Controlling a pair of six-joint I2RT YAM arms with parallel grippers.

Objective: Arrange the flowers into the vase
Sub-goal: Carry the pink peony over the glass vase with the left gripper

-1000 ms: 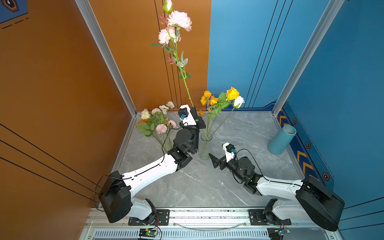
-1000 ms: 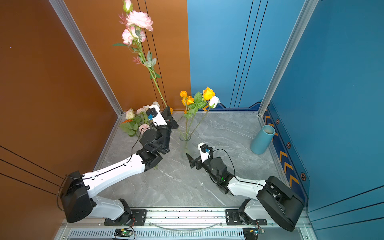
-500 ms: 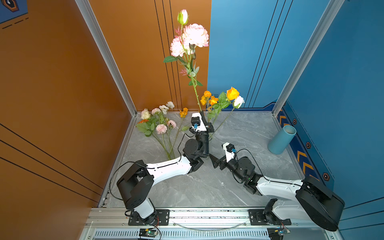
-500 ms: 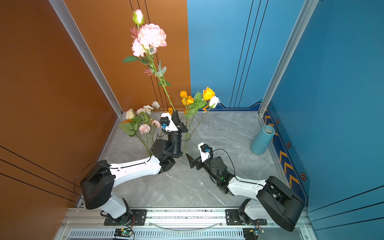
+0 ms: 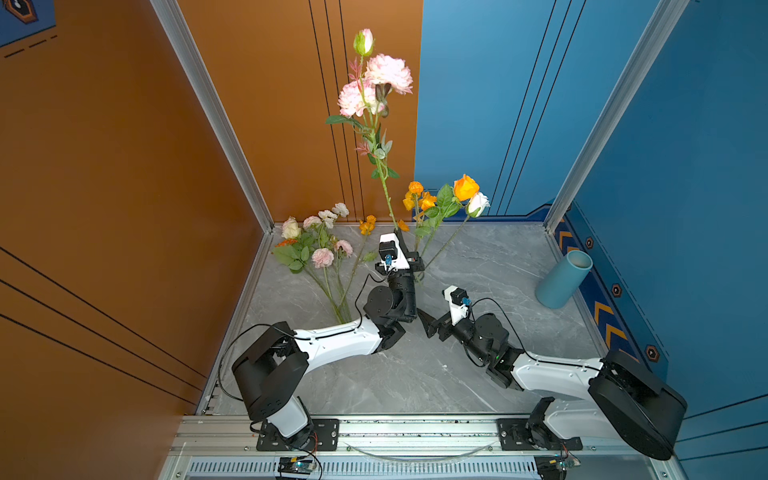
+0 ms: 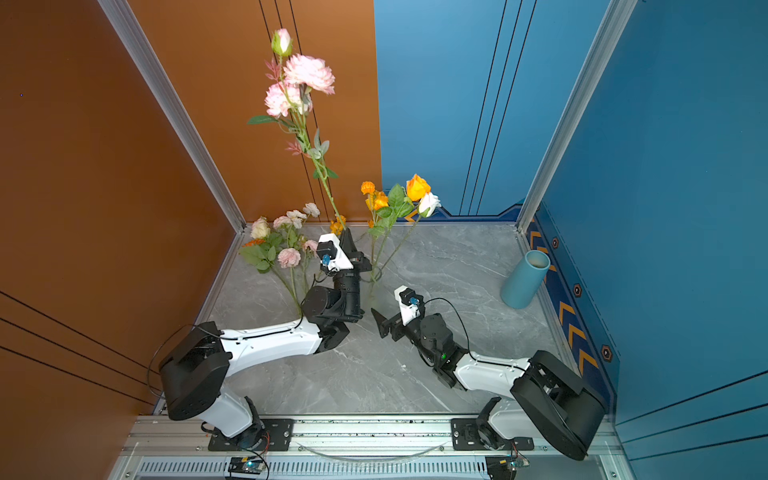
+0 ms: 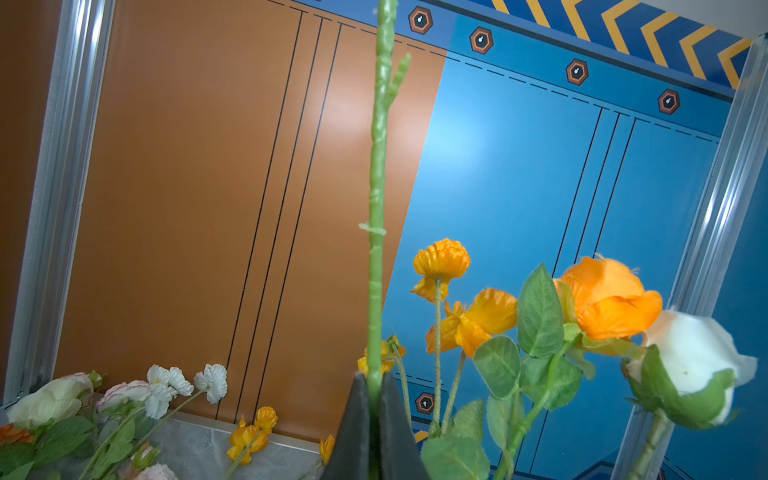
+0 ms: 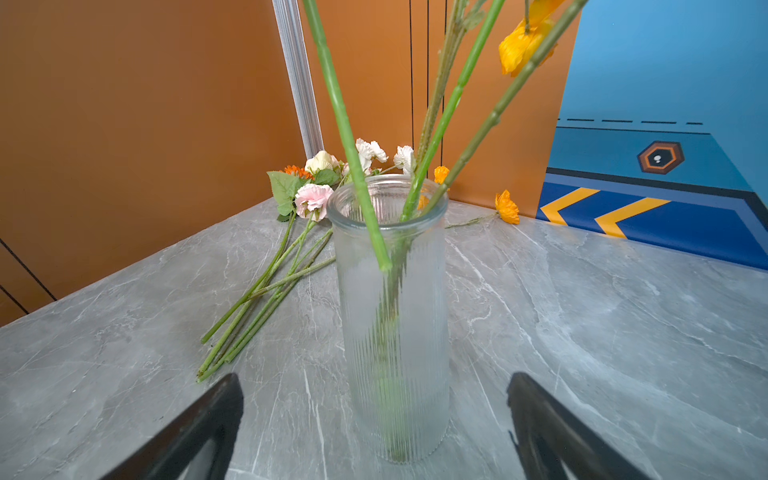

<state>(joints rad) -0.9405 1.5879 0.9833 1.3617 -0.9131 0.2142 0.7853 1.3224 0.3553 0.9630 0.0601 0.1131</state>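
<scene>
- Black left pincer (image 7: 374, 388) is closed tight on the green stem (image 7: 377, 187) of a tall pink flower (image 5: 386, 75), which stands almost upright above it.
- The lower end (image 8: 384, 262) of this stem shows in front of the ribbed glass vase (image 8: 395, 332), just under the rim; it looks to be outside the glass.
- The right pincer (image 5: 429, 325) is wide open, low over the tabletop (image 5: 478, 257), near the vase and not touching it.
- In the vase stand orange and white flowers (image 5: 465, 189).
- The loose flowers (image 5: 316, 249) lie on the grey tabletop near the orange wall (image 5: 124, 187).
- A blue tube (image 5: 564, 279) is well apart, beside the blue wall (image 5: 685, 187).
</scene>
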